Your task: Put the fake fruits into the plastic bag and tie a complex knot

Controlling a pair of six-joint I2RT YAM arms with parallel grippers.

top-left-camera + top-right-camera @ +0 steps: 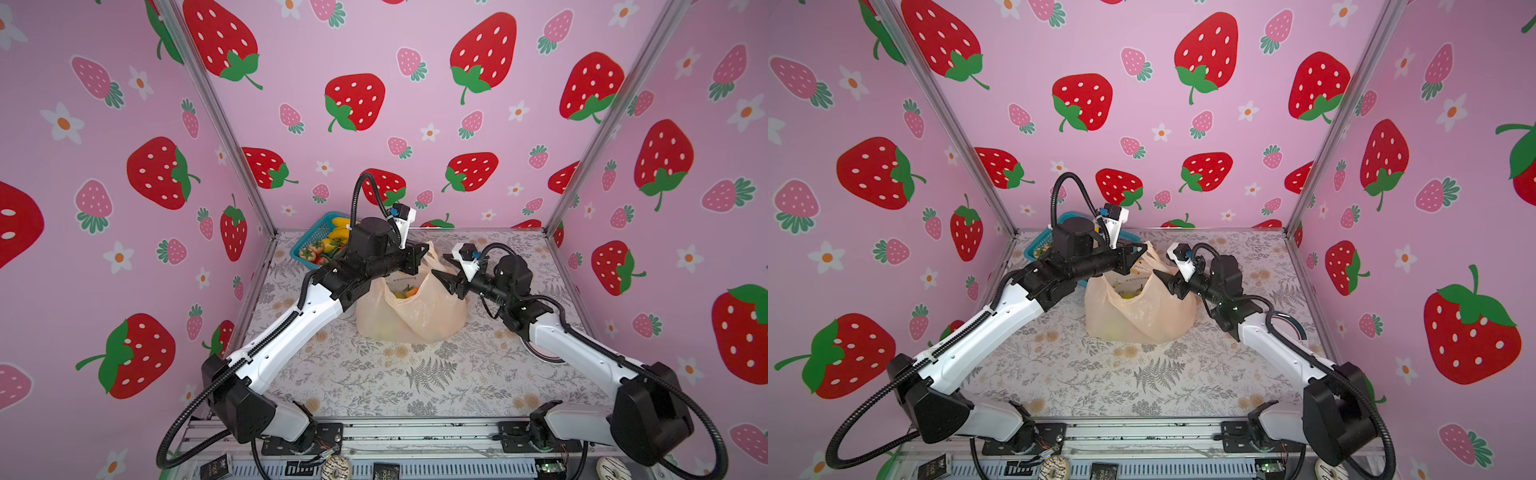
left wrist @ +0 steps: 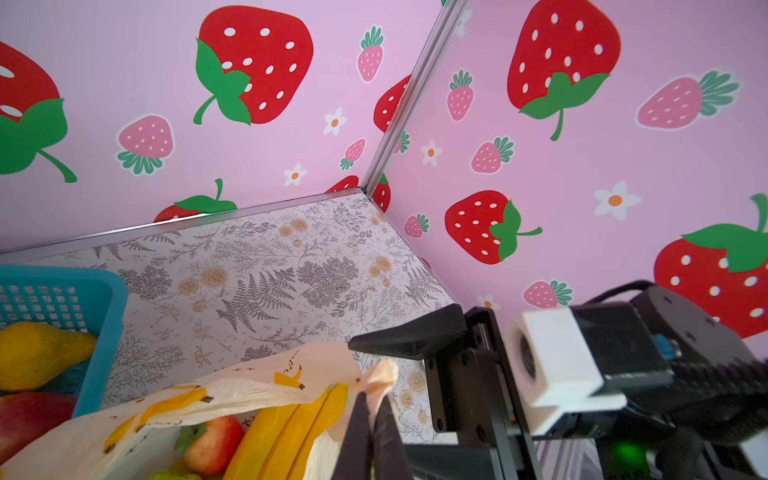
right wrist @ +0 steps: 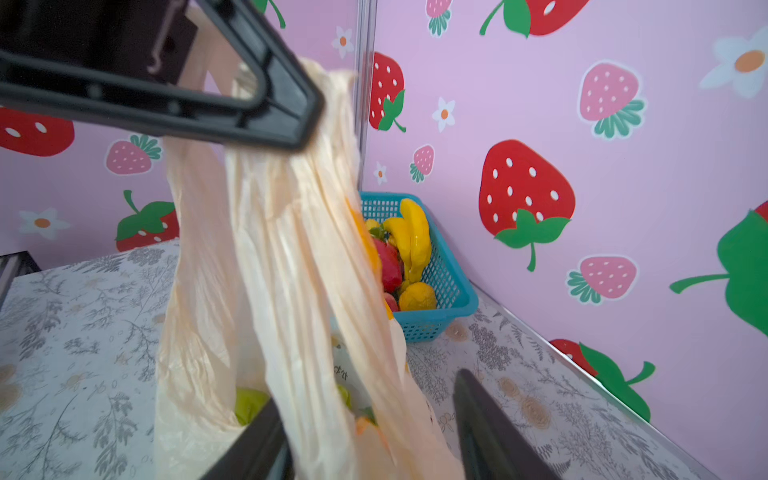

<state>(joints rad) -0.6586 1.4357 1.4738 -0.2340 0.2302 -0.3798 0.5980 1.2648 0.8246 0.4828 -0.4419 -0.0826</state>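
Plastic bag (image 1: 411, 309) standing mid-table (image 1: 374, 374), one handle (image 2: 380, 374) held up.
In both top views the bag mouth is partly hidden by the left arm (image 1: 299, 320). In the left wrist view, the left gripper (image 2: 372, 401) is clamped on the handle. In the right wrist view, the right gripper (image 3: 365, 395) is spread wide and nothing is gripped.

You see yellow banana prints on the pale-peach plastic bag (image 2: 232, 388) at your black left gripper (image 2: 372, 402); teal basket (image 2: 104, 299) near it; pink strawberry-print walls (image 2: 582, 174).
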